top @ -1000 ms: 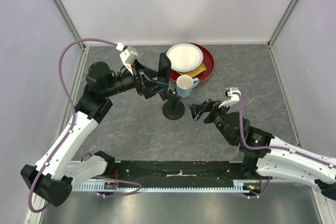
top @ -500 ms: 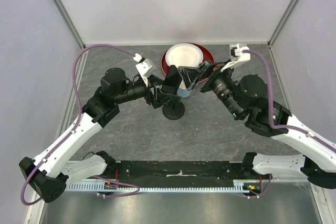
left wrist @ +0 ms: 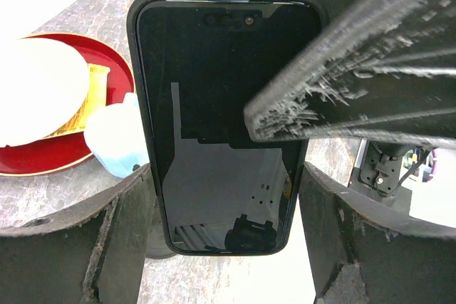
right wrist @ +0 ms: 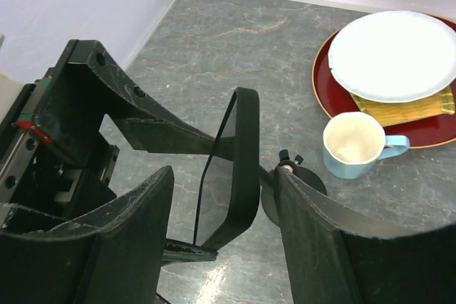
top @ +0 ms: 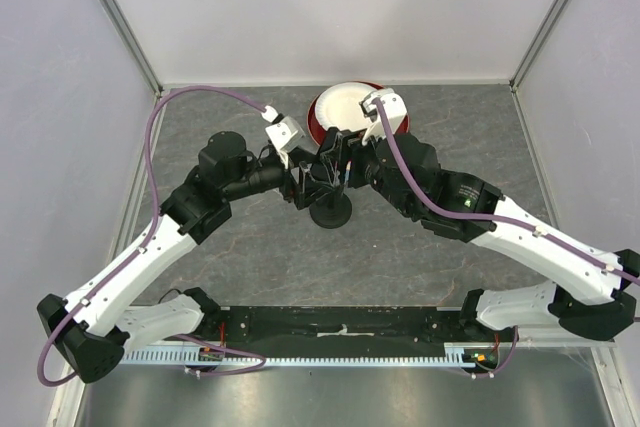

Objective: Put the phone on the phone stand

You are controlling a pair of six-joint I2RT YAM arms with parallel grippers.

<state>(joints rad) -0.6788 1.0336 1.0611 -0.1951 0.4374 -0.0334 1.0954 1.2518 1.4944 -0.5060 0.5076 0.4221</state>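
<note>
The phone (left wrist: 221, 126) is upright above the surface, pinched by the left fingers (left wrist: 78, 240). The right fingers (right wrist: 320, 247) are spread either side of it — not gripping. Seating it on the phone stand (right wrist: 293, 184) — just beside — is not yet done.

we see a grey, marbled table top (top: 250, 247) filling the middle of the top view. pale lavender walls (top: 330, 7) close it in at the back, left and right, joined by slanting metal corner posts (top: 115, 12). a slotted metal strip (top: 400, 357) runs along the bottom edge. the light is soft and even.
</note>
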